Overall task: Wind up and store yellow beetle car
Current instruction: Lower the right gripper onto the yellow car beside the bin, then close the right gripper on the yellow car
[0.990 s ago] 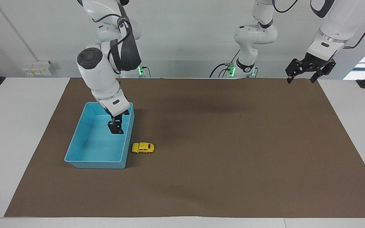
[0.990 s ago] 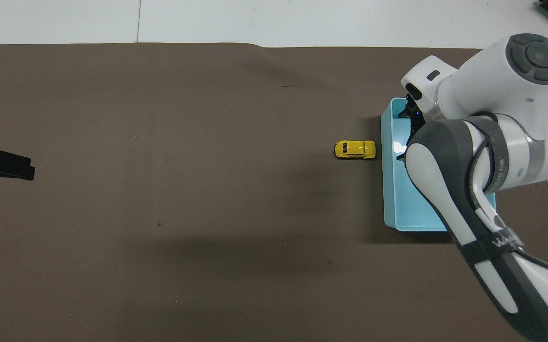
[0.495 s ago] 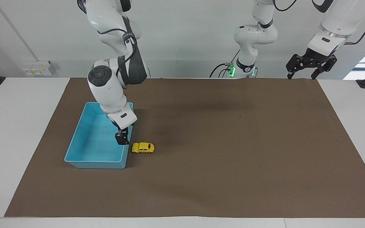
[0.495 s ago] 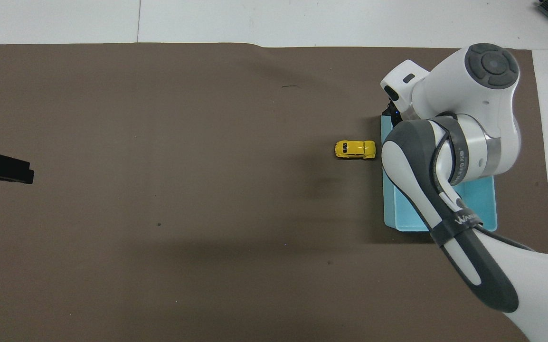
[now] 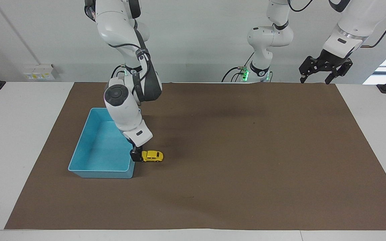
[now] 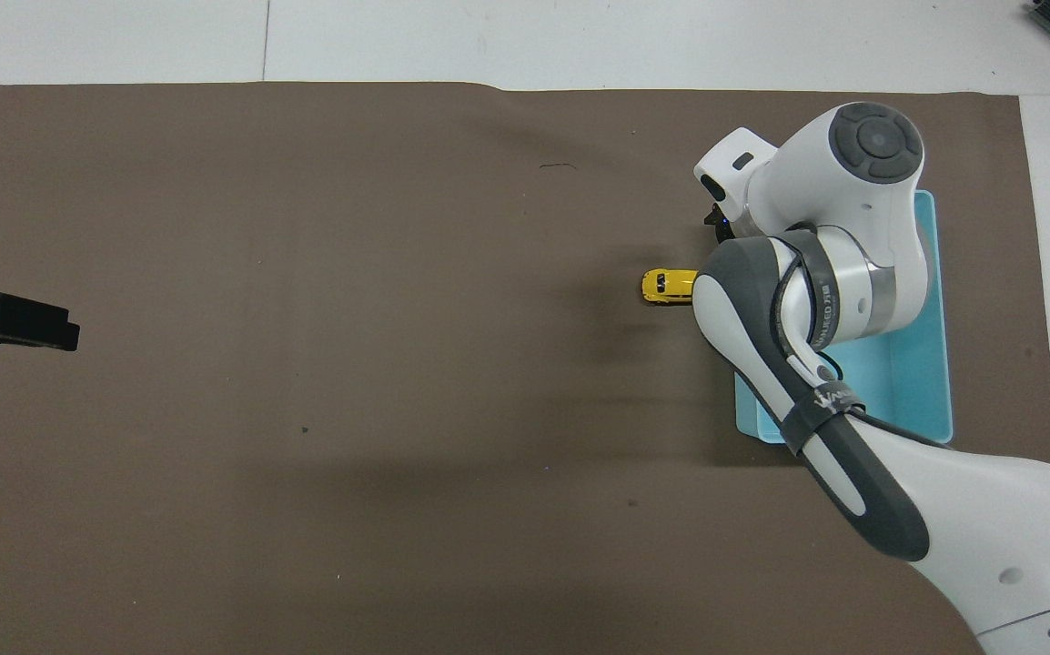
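The yellow beetle car (image 5: 153, 156) stands on the brown mat, just beside the blue bin (image 5: 101, 174) on the side toward the left arm's end of the table. My right gripper (image 5: 135, 156) is still well above the table, near the car's bin-side end, open and seen edge-on; whether it touches the car I cannot tell. In the overhead view the right arm covers that end of the car (image 6: 664, 285) and part of the bin (image 6: 930, 364). My left gripper (image 5: 314, 79) hangs open and high at its own end of the table, with nothing in it.
The brown mat (image 5: 246, 167) covers most of the white table (image 5: 19, 134). The blue bin holds nothing that I can see. The left gripper's tip (image 6: 29, 321) shows at the overhead view's edge.
My right gripper has left the space over the bin, crossed its rim and come lower toward the car, still well above the table. The left gripper has risen slightly. The car has not moved.
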Tool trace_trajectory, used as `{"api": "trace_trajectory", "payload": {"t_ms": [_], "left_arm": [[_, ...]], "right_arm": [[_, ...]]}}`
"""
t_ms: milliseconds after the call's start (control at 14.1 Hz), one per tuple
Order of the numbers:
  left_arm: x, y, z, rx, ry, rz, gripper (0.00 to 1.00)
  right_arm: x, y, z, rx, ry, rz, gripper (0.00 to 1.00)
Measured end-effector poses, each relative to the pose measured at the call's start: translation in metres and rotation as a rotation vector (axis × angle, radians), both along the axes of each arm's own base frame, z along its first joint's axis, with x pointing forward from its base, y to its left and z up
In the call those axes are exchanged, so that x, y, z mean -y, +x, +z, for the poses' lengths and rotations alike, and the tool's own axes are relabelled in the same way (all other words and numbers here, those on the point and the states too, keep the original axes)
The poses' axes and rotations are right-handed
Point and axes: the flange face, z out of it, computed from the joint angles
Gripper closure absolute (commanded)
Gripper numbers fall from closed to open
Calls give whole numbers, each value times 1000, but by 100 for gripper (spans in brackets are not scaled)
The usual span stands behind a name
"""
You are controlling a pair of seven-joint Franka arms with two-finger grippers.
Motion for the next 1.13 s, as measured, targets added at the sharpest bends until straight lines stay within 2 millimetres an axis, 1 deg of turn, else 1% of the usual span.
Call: {"api": "trace_trajectory", "payload": {"t_ms": [141, 354, 566, 707, 920, 1061, 1132], "left_arm": [[0, 0, 0, 1, -4, 0, 0], [0, 0, 0, 1, -5, 0, 0], [0, 0, 0, 1, -5, 0, 0], [0, 0, 0, 1, -5, 0, 0], [4, 0, 0, 2, -6, -6, 0], [5, 0, 0, 2, -5, -9, 0], [5, 0, 0, 2, -6, -9, 0]], "right_arm": [[-5, 3, -9, 15, 3, 5, 0], [-6, 8, -25, 26, 4, 3, 0], [-6, 8, -32, 18, 4, 2, 0], [-10, 7, -40, 6, 2, 7, 0], [-22, 2, -51, -11, -2, 25, 0], [-24, -1, -58, -22, -4, 30, 0], [-23, -2, -62, -22, -5, 28, 3]]}}
